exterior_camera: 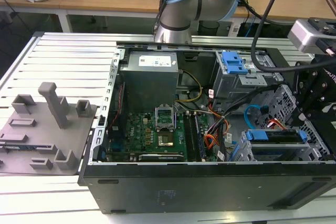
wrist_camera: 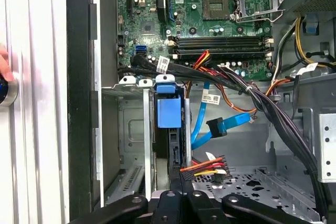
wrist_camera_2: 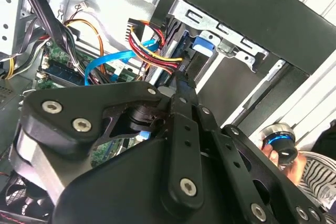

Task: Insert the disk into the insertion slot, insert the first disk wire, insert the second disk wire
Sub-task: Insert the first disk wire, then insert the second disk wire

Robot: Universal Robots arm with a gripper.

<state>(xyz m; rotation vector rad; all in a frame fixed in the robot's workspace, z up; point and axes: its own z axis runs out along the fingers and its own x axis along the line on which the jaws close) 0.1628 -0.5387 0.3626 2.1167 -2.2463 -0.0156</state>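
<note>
Nearly closed jaws pinch the first disk wire point(wrist_camera: 203, 167) at the disk point(wrist_camera: 169, 113).

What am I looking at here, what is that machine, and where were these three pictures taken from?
It is a robot arm working over an open computer case on a slatted table. The exterior view looks on from outside; both wrist views ride on the arm, looking past its black hand into the case. The disk, in its blue carrier, sits in the insertion slot. The light-blue second disk wire loops beside it. I cannot tell whether the hand holds anything.
</note>
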